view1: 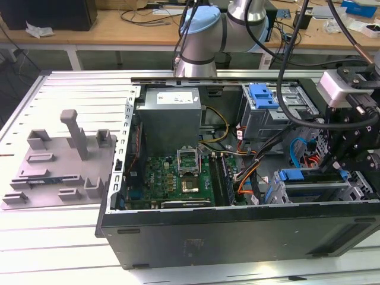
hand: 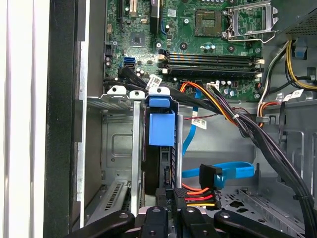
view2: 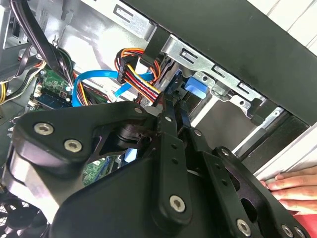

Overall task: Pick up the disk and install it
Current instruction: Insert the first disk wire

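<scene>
One disk [hand: 161, 131] stands edge-on in its bay slot — slid most of the way home; claw [hand: 168, 210] at its six o'clock, grip unclear.

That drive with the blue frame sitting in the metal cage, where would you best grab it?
Probably by its narrow exposed edge, coming from the open side of the case. The disk stands edge-on in a slot of the drive cage, whose walls cover its flat faces, so only the blue-framed edge seems reachable.
</scene>
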{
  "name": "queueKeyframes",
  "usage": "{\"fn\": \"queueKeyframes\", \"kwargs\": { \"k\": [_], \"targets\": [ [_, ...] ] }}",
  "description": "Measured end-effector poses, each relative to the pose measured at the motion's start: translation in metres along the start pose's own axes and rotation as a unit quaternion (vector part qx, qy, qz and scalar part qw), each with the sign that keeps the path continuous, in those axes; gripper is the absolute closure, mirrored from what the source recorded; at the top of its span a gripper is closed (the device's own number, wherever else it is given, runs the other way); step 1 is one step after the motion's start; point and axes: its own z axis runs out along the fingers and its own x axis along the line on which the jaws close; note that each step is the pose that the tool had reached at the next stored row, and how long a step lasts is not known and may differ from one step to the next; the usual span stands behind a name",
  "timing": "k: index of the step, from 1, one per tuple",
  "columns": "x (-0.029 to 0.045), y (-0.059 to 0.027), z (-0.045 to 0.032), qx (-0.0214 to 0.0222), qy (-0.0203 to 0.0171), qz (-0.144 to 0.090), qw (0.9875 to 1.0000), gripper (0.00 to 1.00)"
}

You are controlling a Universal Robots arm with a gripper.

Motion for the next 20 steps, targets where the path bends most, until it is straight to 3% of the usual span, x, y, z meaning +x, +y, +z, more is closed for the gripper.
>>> {"fn": "queueKeyframes", "kwargs": {
  "k": [3, 6, 14, 17, 20],
  "targets": [
    [0.0, 0.0002, 0.0002, -0.0001, -0.0002, 0.0, 1.0, 0.83],
    [-0.0003, 0.0008, -0.0001, 0.0, 0.0001, 0.0, 1.0, 0.69],
    [-0.0069, 0.001, -0.01, 0.0, 0.0008, 0.0, 1.0, 0.69],
    [-0.0103, 0.0011, -0.0141, 0.0, 0.0036, 0.0, 1.0, 0.69],
    [-0.0159, 0.0011, -0.0183, -0.0001, 0.0105, 0.0, 0.9999, 0.69]
  ]
}}
